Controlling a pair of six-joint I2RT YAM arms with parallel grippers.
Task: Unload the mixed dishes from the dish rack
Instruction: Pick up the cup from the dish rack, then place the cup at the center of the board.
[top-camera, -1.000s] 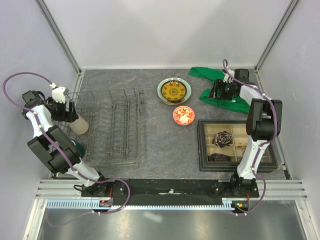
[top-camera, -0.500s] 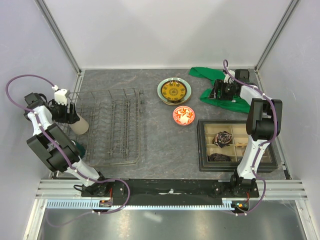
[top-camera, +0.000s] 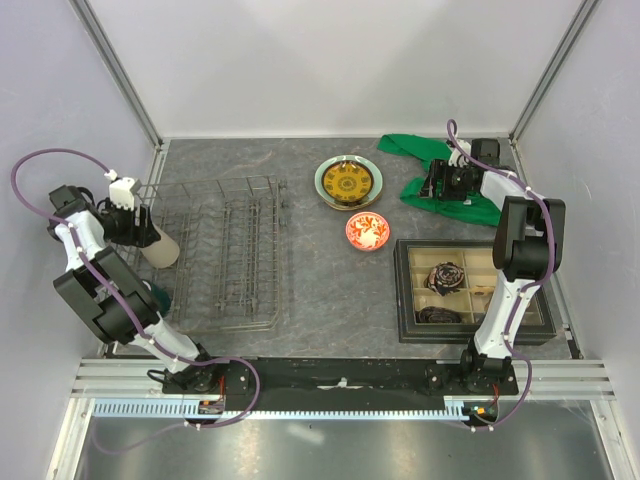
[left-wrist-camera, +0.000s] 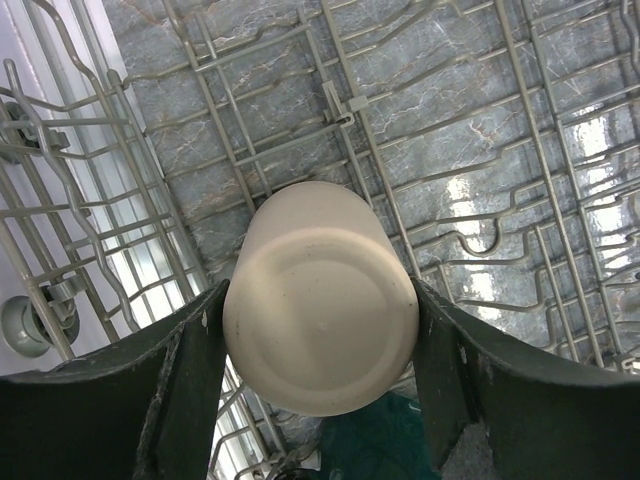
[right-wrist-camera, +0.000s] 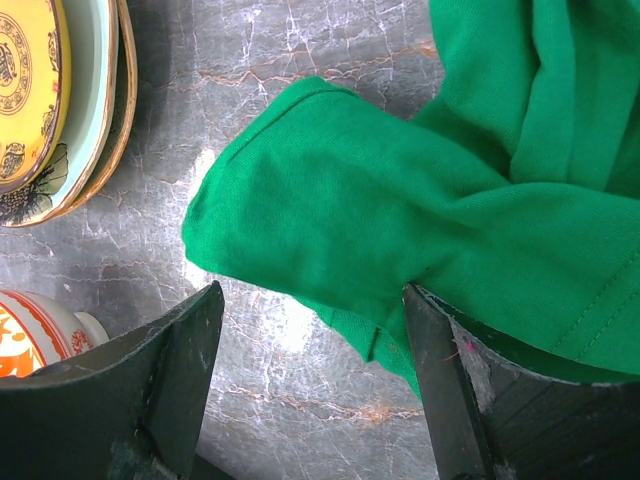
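Over the last second the left gripper has shifted a little at the far-left end of the dish rack, while the right arm has stayed where it was. The plain beige cup lies tilted inside that end of the rack, its flat base facing the left wrist camera. The left gripper's two fingers sit against its opposite sides, clasping it across its width.

Nearer the arm bases, at the rack's near-left corner, a dark green mug shows partly behind the left arm. Out on the grey table, right of the rack, the yellow-gold patterned plate rests in the pale green plate. The red-and-white patterned bowl stands just in front of them. The right gripper hangs spread wide and empty over a green cloth beyond the black compartmented tray.
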